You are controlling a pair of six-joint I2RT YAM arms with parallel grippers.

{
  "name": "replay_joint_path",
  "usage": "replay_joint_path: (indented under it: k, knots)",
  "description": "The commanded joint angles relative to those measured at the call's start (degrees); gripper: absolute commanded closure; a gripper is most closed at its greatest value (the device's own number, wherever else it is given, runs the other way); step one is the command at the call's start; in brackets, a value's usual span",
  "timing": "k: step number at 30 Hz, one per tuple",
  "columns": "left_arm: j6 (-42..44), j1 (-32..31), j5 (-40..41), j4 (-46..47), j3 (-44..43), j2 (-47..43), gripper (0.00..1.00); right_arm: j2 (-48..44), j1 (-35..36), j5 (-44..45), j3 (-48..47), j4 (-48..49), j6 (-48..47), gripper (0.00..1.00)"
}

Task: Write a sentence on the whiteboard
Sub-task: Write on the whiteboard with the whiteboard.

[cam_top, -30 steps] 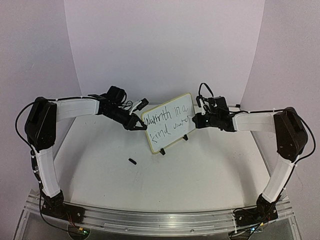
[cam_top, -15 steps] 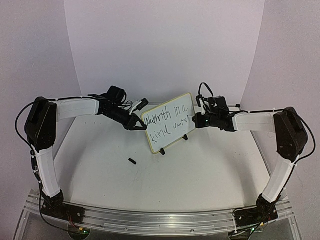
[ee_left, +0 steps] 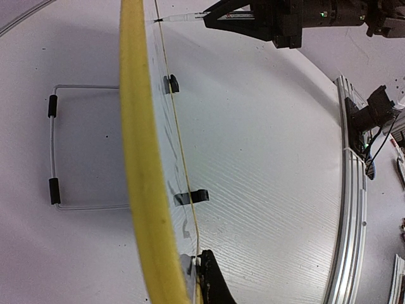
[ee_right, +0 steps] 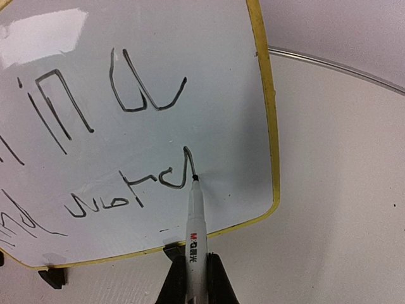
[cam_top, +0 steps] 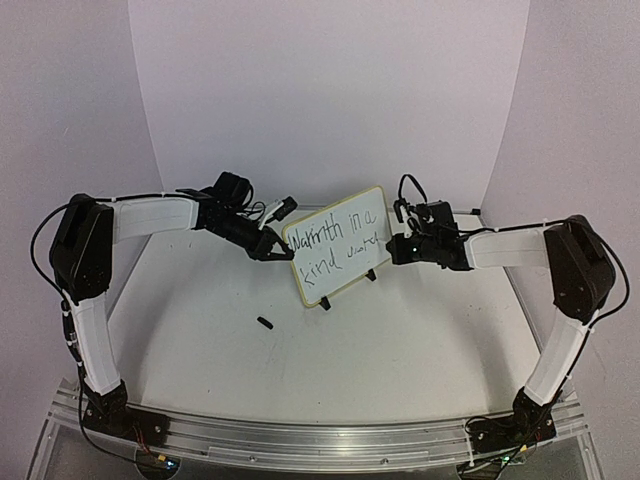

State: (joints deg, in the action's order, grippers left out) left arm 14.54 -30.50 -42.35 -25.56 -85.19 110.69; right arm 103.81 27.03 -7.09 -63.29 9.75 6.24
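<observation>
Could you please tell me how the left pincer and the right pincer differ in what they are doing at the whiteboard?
The left pincer clamps the whiteboard by a side edge, while the right pincer holds a marker. The left pincer meets the board edge-on; the right pincer faces the writing surface, with the marker tip touching the end of the sentence. Both are shut on something.

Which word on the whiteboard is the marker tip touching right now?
The last word of the lower line, by the yellow rim of the whiteboard; the marker tip sits on its final letter. Other words lie untouched.
</observation>
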Motion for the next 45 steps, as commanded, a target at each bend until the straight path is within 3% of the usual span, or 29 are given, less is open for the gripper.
replay_joint_path:
  k: [1, 18, 45]
  knots:
    - [0.83, -2.54, 1.39, -7.50, 1.11, 3.75, 1.00, 1.25, 0.04, 1.34, -0.23, 1.93, 0.44, 1.00]
    - [0.77, -2.55, 1.35, -7.49, 1.16, 3.51, 1.00, -1.39, 0.00, 6.78, 1.32, 1.83, 1.49, 1.00]
    - [0.81, -2.55, 1.39, -7.49, 1.17, 3.68, 1.00, 1.49, -0.03, 7.55, -0.51, 1.68, 2.22, 1.00]
